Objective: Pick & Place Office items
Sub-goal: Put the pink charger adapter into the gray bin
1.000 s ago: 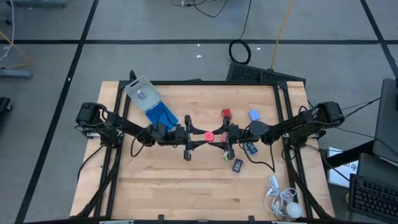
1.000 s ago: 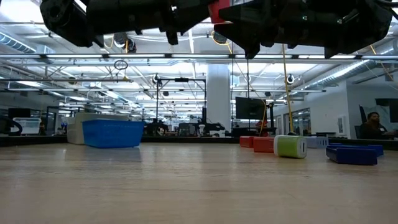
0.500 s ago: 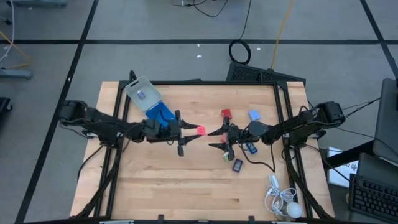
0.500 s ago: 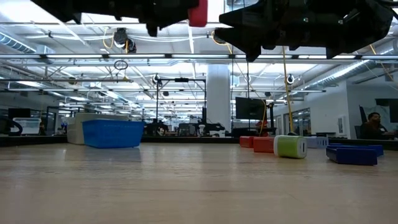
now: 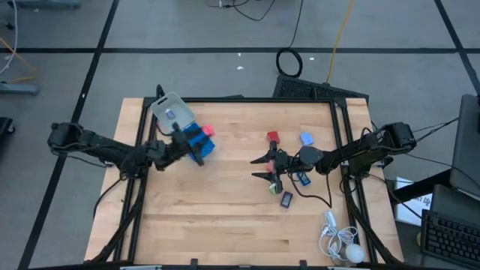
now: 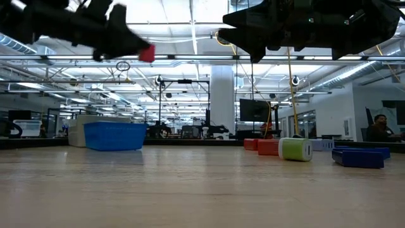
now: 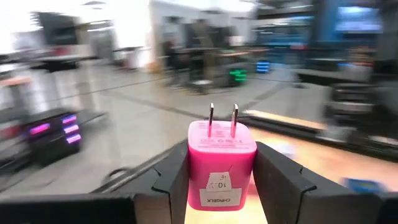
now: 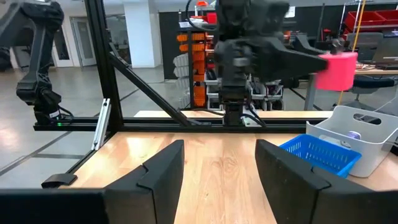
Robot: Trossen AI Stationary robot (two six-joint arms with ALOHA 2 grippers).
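Observation:
My left gripper [image 5: 205,136] is shut on a pink plug-in charger [image 7: 222,165] and hangs over the blue tray [image 5: 196,144], next to the clear box [image 5: 171,112]. In the low view the charger [image 6: 147,53] is high above the table. My right gripper [image 5: 256,168] is open and empty above the table's middle, pointing left; its wrist view shows the gap [image 8: 219,186] bare. Near it on the wood lie a red block [image 5: 273,137], a pale blue piece [image 5: 306,139], a green piece [image 5: 273,187], a blue piece [image 5: 301,178] and a dark piece [image 5: 286,199]. My left gripper pinches the pink charger by the two side faces of its body [image 7: 199,180], one finger [image 7: 171,180] on each side. The two metal prongs [image 7: 222,117] point up. The charger is lifted clear of the table and the tray.
A white corded gadget [image 5: 341,241] lies at the table's near right corner. In the low view the blue tray [image 6: 115,135] stands on the left, and red blocks [image 6: 262,145], a green piece [image 6: 295,149] and a blue piece [image 6: 359,156] sit on the right. Bare wood [image 5: 202,210] fills the near left.
My left gripper has drawn back from my right gripper at the table's middle, carrying the pink charger toward the table's left and far side, and now hangs over the blue tray. My right gripper has stayed in place.

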